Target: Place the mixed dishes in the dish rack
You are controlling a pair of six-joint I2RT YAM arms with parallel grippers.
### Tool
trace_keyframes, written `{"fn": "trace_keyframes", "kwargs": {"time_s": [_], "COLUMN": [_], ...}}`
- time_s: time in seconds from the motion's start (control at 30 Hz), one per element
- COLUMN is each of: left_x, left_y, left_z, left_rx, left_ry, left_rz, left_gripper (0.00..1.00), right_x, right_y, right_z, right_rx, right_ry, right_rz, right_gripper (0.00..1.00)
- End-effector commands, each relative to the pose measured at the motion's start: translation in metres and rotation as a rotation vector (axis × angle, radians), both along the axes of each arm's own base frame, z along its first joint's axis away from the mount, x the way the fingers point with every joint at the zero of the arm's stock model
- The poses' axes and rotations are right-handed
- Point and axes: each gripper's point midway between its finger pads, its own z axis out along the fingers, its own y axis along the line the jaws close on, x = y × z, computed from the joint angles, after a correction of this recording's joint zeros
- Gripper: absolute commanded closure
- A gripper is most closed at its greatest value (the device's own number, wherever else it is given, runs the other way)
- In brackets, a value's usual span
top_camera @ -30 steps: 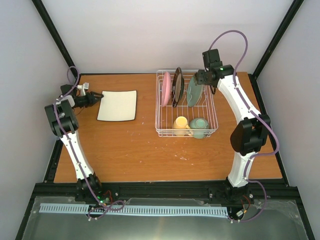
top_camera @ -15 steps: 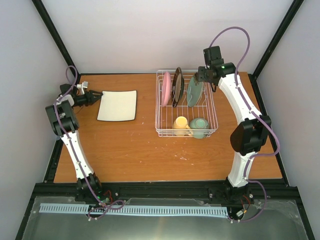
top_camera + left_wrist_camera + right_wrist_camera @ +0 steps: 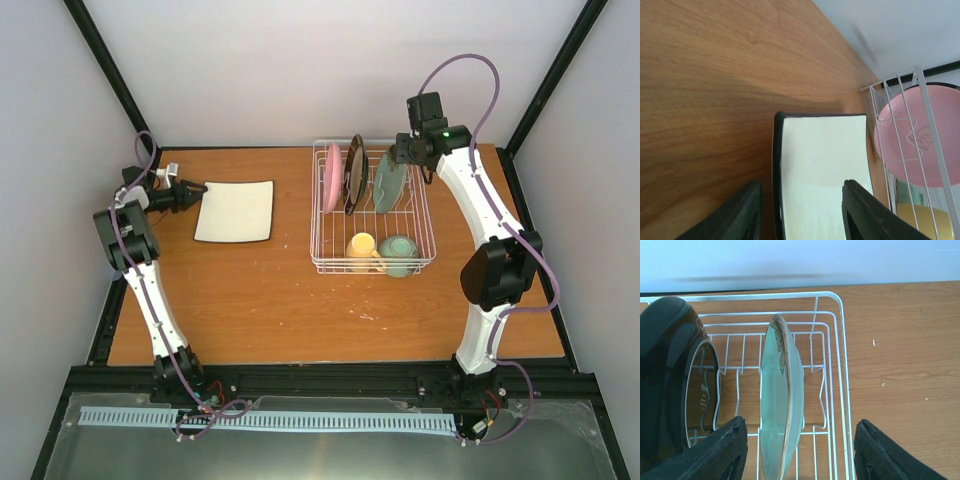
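Observation:
The square off-white plate (image 3: 236, 211) lies flat on the table at the left. My left gripper (image 3: 196, 189) is open at its left edge, and in the left wrist view its fingers straddle the plate's dark rim (image 3: 776, 175). The white wire dish rack (image 3: 428, 240) holds the pink plate (image 3: 332, 177), the black-rimmed plate (image 3: 353, 173) and the mint-green plate (image 3: 388, 185) upright, with the yellow mug (image 3: 360, 246) and pale-green bowl (image 3: 399, 253) in front. My right gripper (image 3: 402, 155) is open and empty above the mint-green plate (image 3: 781, 400).
The rack's right wire wall (image 3: 842, 390) runs just right of the mint-green plate. The black-rimmed plate (image 3: 700, 390) stands to its left. Black frame posts (image 3: 110, 70) and white walls close in the table's back and sides.
My left gripper has edged a little toward the back at the square plate's left edge. The right arm has barely moved.

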Motion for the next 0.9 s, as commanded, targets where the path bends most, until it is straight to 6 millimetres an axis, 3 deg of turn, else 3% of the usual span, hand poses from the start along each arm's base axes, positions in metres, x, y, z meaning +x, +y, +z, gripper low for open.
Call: {"fn": "trace_keyframes", "kwargs": {"time_s": [0.0, 0.23, 0.63, 0.87], "left_x": [-0.007, -0.009, -0.01, -0.01], "left_y": [-0.012, -0.017, -0.02, -0.023], "left_z": [-0.017, -0.024, -0.021, -0.011], "left_rx": [0.008, -0.001, -0.017, -0.049], "left_ry": [0.059, 0.093, 0.09, 0.072], "left_rz": [-0.029, -0.039, -0.047, -0.058], "left_gripper": [0.56, 0.66, 0.99, 0.99], "right_x": [-0.001, -0.005, -0.004, -0.003], "right_y": [-0.001, -0.001, 0.003, 0.005], "right_z": [0.0, -0.004, -0.005, -0.004], "right_rx": [0.008, 0.013, 0.035, 0.047], "right_ry": [-0.001, 0.006, 0.007, 0.003], "right_rz": [0.0, 0.004, 0.012, 0.011], "right_gripper": [0.42, 0.43, 0.44, 0.45]}}
